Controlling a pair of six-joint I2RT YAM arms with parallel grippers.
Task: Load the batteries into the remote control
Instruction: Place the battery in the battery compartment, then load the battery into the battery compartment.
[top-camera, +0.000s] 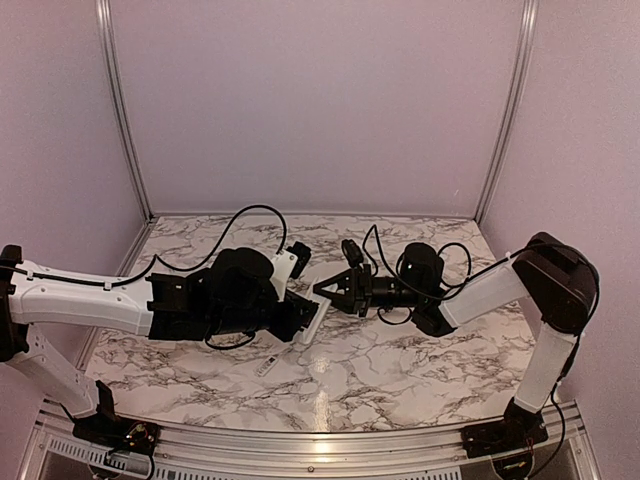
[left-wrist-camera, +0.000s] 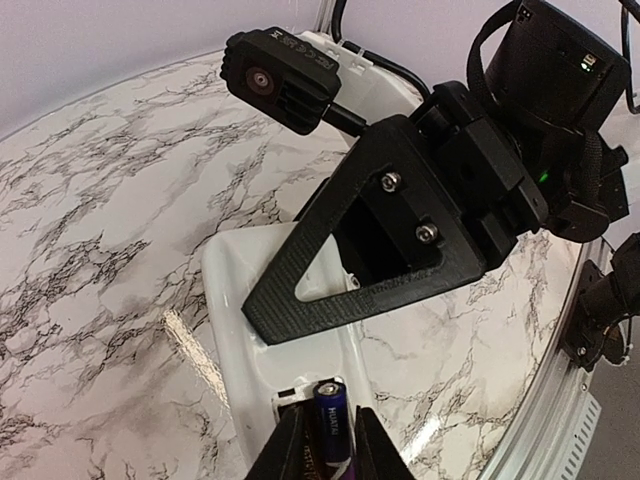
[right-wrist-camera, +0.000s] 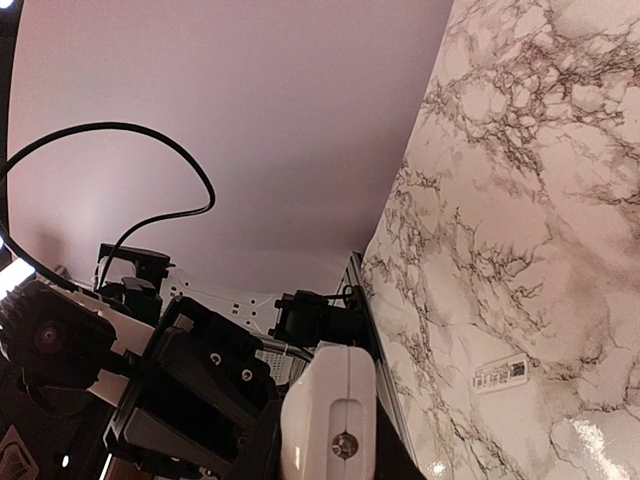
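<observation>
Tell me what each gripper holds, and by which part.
Left gripper: nothing; it is opening around a battery in the remote's slot. Right gripper: remote, at the end away from its slot.

The tabletop's (top-camera: 400, 370) centre is blocked by the left gripper (left-wrist-camera: 330, 442), opening around a battery (left-wrist-camera: 328, 405), and the right gripper (top-camera: 328, 296), closed on the remote (top-camera: 316, 325). Room is left along the far edge and far corners, bounded by walls (top-camera: 320, 100). By the near edge a white strip (top-camera: 268, 365) is seen; both near corners are taken by arm bases (top-camera: 100, 425).
</observation>
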